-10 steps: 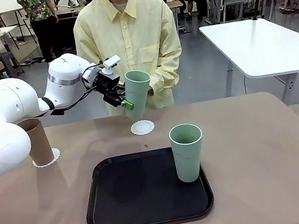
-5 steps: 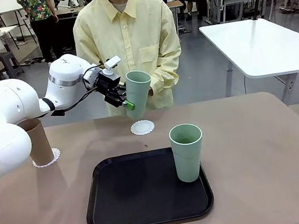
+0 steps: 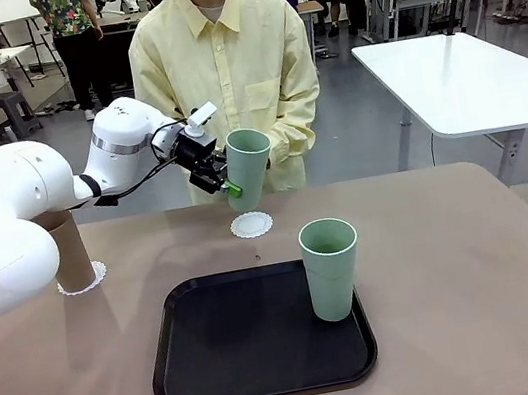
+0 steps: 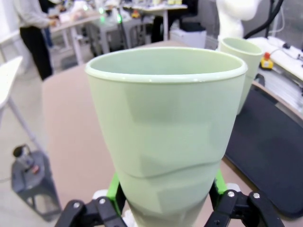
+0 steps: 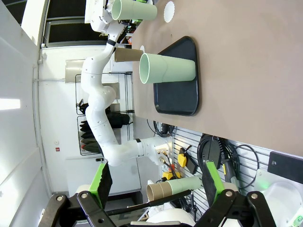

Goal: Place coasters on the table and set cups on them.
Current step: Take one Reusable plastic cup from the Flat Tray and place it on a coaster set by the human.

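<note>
Robotics lab, open hall, white robot arm (image 3: 13,209), rows of white worktables (image 3: 466,72), stool (image 3: 11,110), cable bundles (image 5: 215,152), people (image 3: 68,27) standing at the back.

Left arm (image 3: 11,199) raised toward the middle, left gripper (image 3: 223,176) clamped, right gripper (image 5: 154,182) spread wide

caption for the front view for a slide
Left gripper holds a pale sage green tumbler tilted above a white lacy paper doily on the beige table.
</note>
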You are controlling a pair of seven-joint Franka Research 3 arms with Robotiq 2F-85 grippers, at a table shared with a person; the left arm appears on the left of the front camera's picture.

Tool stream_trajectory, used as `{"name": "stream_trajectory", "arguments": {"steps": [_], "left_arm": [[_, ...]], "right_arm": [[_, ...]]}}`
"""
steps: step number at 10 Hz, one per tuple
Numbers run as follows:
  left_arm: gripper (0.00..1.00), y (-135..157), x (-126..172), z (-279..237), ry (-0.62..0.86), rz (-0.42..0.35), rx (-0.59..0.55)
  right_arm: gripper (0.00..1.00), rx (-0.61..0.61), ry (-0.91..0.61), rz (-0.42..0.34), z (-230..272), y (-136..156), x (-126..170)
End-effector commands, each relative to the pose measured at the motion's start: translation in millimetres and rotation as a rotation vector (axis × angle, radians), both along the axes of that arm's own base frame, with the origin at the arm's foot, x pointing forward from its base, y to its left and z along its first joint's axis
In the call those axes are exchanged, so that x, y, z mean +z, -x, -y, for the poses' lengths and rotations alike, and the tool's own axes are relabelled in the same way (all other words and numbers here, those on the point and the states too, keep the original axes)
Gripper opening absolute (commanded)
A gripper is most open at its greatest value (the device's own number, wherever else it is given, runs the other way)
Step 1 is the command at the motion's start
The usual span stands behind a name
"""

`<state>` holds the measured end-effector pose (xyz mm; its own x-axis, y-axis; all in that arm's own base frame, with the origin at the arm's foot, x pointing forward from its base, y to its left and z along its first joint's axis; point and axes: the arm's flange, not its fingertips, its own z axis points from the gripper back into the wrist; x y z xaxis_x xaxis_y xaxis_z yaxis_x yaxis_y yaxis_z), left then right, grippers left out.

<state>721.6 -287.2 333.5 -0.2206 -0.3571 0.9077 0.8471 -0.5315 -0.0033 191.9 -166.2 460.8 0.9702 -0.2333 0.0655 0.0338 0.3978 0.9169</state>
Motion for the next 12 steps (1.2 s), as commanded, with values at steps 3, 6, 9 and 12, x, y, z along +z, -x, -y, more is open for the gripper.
{"name": "stream_trajectory", "arguments": {"steps": [3, 6, 9, 12], "left_arm": [[0.83, 25, 21, 7, -0.031, 0.069, 0.076], [0.83, 45, 33, 15, -0.054, 0.06, 0.209], [0.83, 62, 37, 12, -0.062, 0.069, 0.424], [0.83, 81, 39, -3, -0.078, 0.085, 0.485]], "right_arm": [[1.0, 0.009, -0.014, 0.022, 1, -1, -1], [1.0, 0.009, -0.014, 0.022, 1, -1, -1], [1.0, 0.009, -0.014, 0.022, 1, -1, -1], [1.0, 0.009, -0.014, 0.022, 1, -1, -1]]}}
